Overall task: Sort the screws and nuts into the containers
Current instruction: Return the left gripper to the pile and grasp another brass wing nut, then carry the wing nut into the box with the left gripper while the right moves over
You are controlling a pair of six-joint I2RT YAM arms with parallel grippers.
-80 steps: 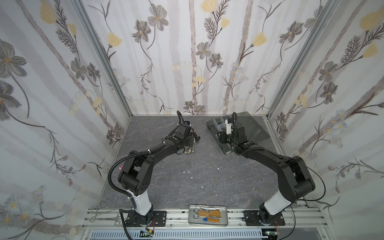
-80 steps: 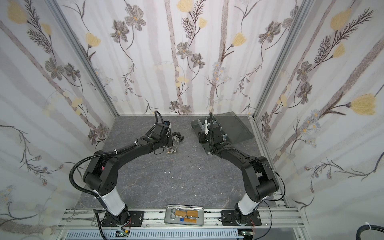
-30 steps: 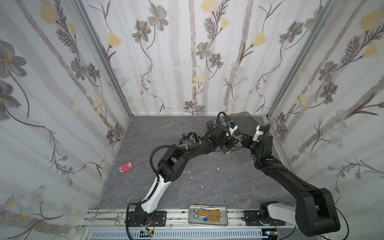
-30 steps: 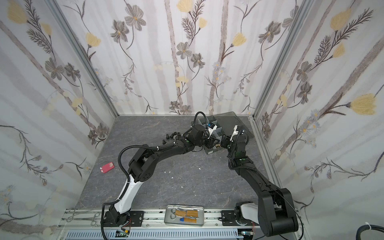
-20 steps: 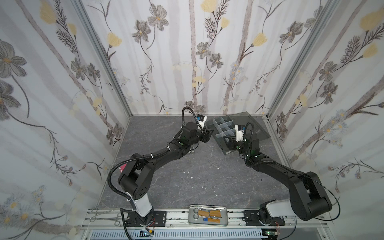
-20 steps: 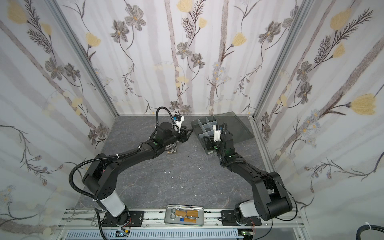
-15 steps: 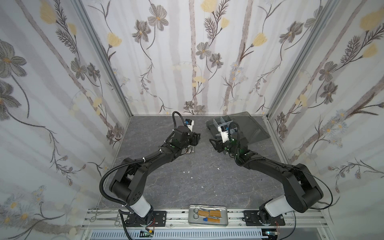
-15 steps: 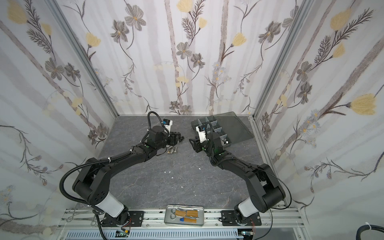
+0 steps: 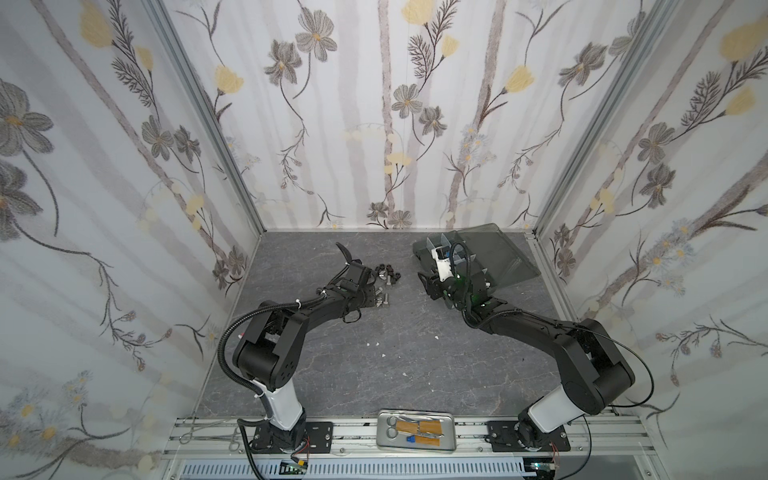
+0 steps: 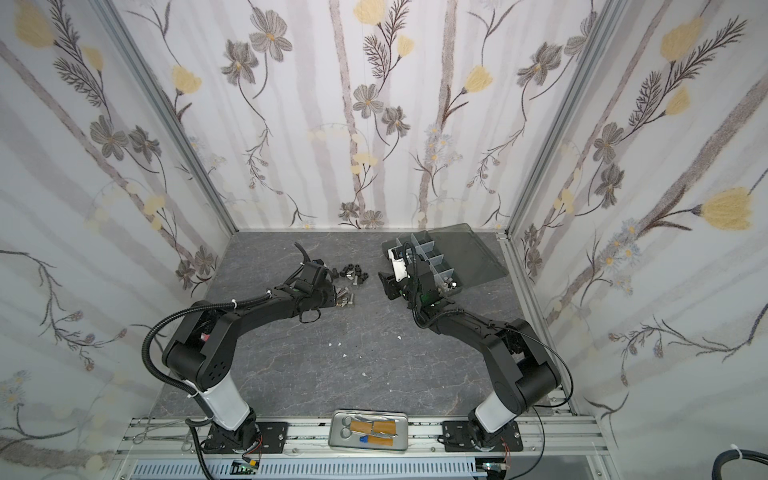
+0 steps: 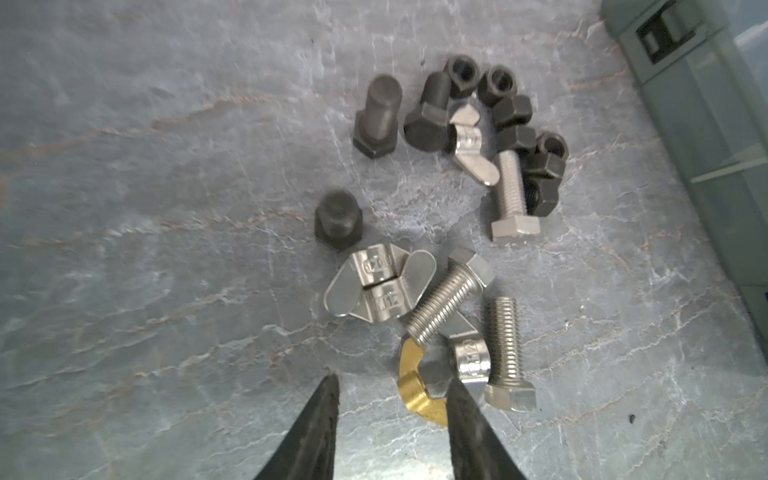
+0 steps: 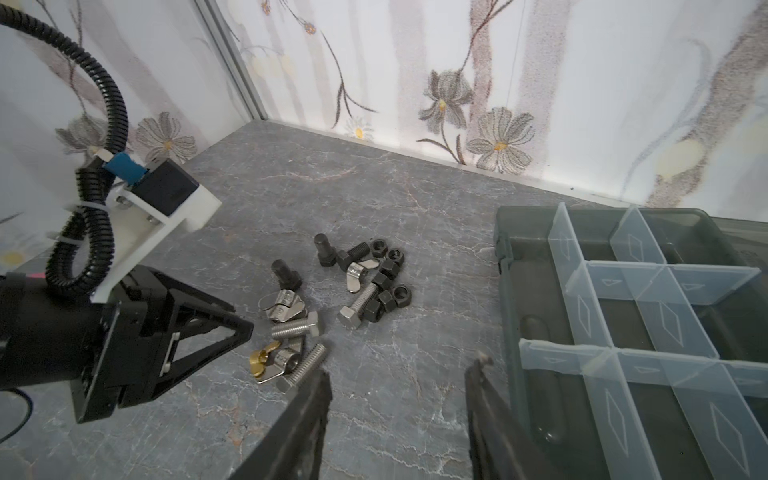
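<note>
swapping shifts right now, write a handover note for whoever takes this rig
Left claw: open, empty, low over the screws and nuts, one finger beside the brass wing nut.
Right claw: open, empty, above the table between them and the organizer box.
Done: a few silver pieces seem to lie in one cell.
Left: the loose heap on the table, unsorted.

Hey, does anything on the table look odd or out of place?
A few white specks lie scattered on the grey table, like stray debris. The organizer box sits skewed to the back wall.
</note>
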